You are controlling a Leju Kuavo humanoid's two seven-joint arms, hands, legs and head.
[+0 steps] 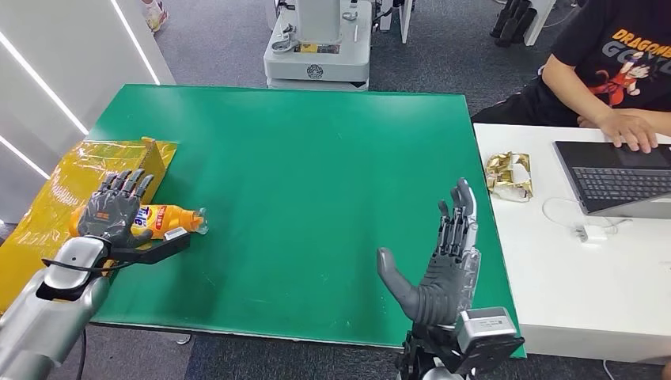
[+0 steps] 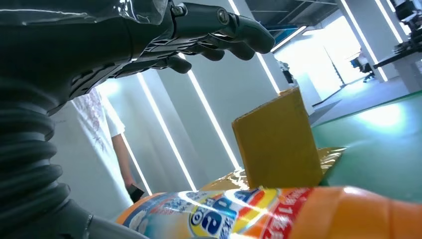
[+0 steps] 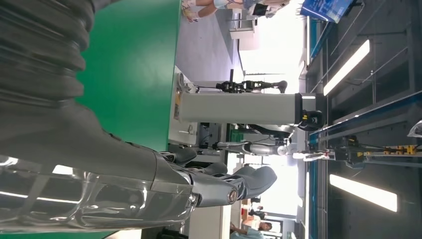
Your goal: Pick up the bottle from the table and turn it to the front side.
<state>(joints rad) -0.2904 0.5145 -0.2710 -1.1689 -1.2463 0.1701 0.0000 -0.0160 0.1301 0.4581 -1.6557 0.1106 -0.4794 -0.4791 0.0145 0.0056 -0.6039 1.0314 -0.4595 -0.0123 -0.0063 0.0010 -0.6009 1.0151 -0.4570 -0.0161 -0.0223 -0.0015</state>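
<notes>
You see the orange bottle (image 1: pixel 162 221) lying on its side at the left edge of the green table (image 1: pixel 316 174), its clear cap end pointing toward the table's middle and its blue and yellow label facing up. Your left hand (image 1: pixel 115 207) sits over the bottle's base end, palm down, with the fingers (image 1: pixel 130 184) spread and reaching past it toward the yellow cardboard box (image 1: pixel 79 190) just behind. The thumb (image 1: pixel 162 247) stretches along the near side of the bottle. In the left wrist view the bottle (image 2: pixel 278 214) lies beneath the palm with open space between it and the curled fingers (image 2: pixel 234 35) above, so the hand does not clamp it but only covers it. A flap of the box (image 2: pixel 276 142) stands upright just beyond the bottle there.

Your right hand (image 1: pixel 439 261) hovers above the table's near right part, well apart from the bottle, fingers held straight and close together pointing away from you, thumb out to the side, holding nothing. The right wrist view shows the same hand (image 3: pixel 149 184) with its fingers extended and nothing in them.

To your right stands a white table (image 1: pixel 570 269) with a crumpled gold wrapper (image 1: pixel 509 176), a laptop (image 1: pixel 621 178) and a white charger (image 1: pixel 592 233). A person (image 1: pixel 609 63) in a black printed shirt sits there with a hand on the laptop. Beyond the green table a white machine base (image 1: pixel 316 47) rests on the grey floor
</notes>
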